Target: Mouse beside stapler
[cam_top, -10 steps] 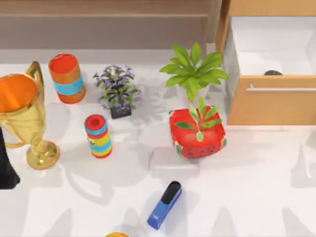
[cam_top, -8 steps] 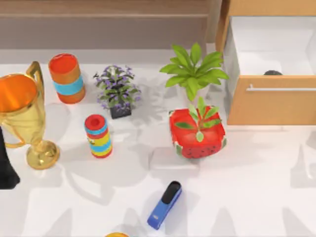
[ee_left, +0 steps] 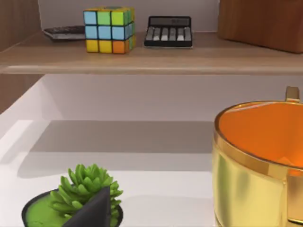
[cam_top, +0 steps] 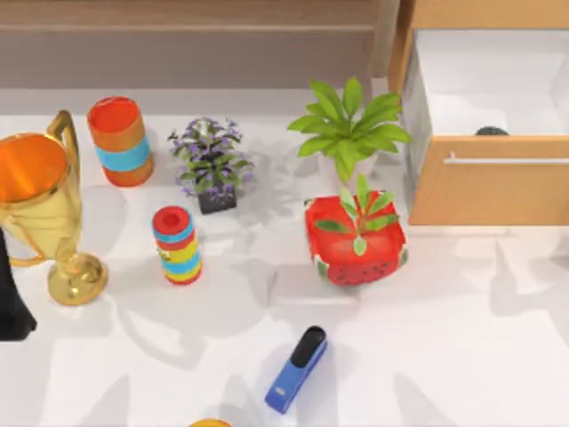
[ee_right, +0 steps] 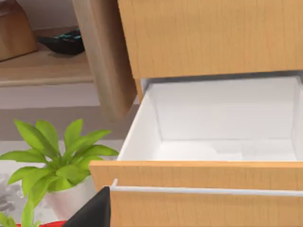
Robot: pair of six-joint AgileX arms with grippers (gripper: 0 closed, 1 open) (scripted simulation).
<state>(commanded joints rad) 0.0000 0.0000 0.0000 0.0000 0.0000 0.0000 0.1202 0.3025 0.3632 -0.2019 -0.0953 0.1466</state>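
- The left arm (cam_top: 11,302) shows as a dark shape at the left edge of the surface, beside the gold trophy cup (cam_top: 40,209); I cannot tell whether its pincer is apart or together.
- The left wrist view looks past the trophy cup and a small green succulent (ee_left: 83,191) toward a shelf carrying a colour cube (ee_left: 109,29) and a calculator (ee_left: 169,32).
- The right wrist view faces the open wooden drawer (ee_right: 203,182) from the front, with a dark corner of the right arm's own hardware at its lower edge; the state of the right pincer cannot be told either.
- The mouse (cam_top: 491,132) lies inside that drawer at the surface's far right corner, a dark hump just behind the drawer's front panel (cam_top: 489,182), mostly hidden by it.
- The stapler (cam_top: 297,368) lies flat near the middle of the near edge, well apart from the drawer, with bare surface on both long sides.
- Between them stand the watermelon-pattern pot (cam_top: 356,242) and a leafy plant (cam_top: 348,129).
- Judged from its look, the mouse is light, rigid and smooth-backed, so likely slippery.
- A hold across its narrow flanks, low on the body and from above, seems safest.
- The drawer front leaves little room, so a steep descent close behind the panel is probably needed.
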